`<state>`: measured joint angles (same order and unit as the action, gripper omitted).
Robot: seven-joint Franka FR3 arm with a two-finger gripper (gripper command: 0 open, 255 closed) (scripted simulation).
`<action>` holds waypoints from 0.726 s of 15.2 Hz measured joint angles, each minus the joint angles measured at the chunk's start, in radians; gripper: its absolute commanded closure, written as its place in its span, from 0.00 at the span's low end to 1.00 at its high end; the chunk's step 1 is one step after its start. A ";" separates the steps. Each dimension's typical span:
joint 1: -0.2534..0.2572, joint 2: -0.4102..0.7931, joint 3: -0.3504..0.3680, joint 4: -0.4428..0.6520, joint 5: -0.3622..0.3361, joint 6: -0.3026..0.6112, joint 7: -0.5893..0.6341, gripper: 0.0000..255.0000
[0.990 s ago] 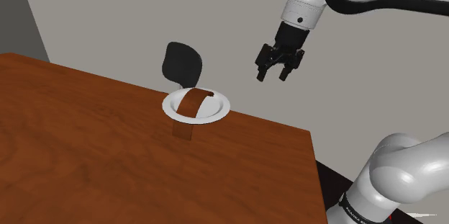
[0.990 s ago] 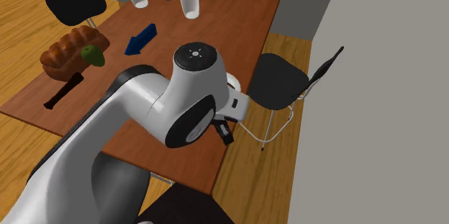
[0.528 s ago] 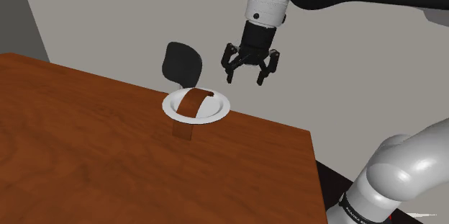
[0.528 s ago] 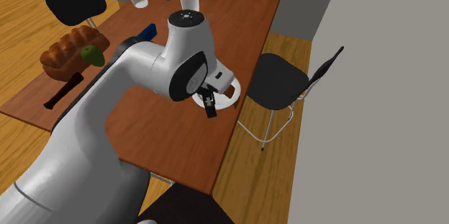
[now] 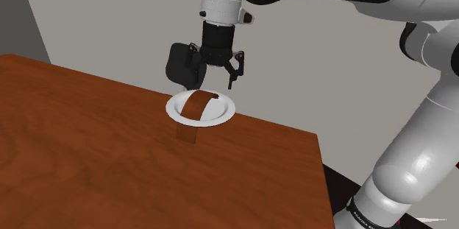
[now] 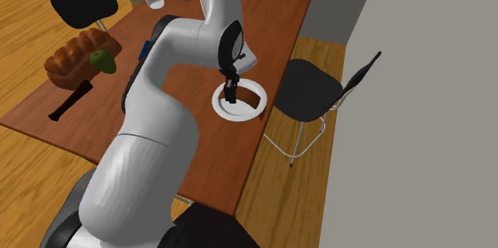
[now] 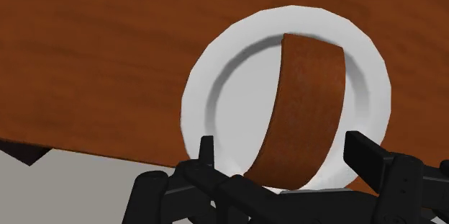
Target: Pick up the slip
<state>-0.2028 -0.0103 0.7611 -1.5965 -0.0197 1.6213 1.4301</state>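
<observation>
Spread fingers [image 7: 362,156] hover over the slip [image 7: 302,107] in its plate [image 7: 209,78]

In the shoulder view the brown slip [image 5: 193,108] lies across the white plate just left of frame centre, at the bench's [image 5: 88,154] far edge. It sits directly below the fingers. Its long axis runs crosswise to the gap between them, so they straddle its width, likely ready for descent.

Open air lies straight above the white plate [image 5: 224,114], where the gripper [image 5: 215,82] hangs with fingers apart over the brown strip [image 5: 193,108]. Bare table [image 5: 88,139] surrounds the plate. A black chair [image 5: 184,64] stands just past the table edge, a wall [image 5: 110,21] behind it. The bread [image 6: 80,53] sits well apart.
</observation>
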 measured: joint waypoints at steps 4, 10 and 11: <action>0.049 0.153 0.030 0.123 -0.098 -0.032 0.163 0.00; 0.042 0.146 0.026 0.038 -0.093 0.048 0.170 0.00; 0.042 0.145 0.026 0.034 -0.093 0.052 0.170 1.00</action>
<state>-0.1612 0.1352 0.7873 -1.5628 -0.1126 1.6728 1.5999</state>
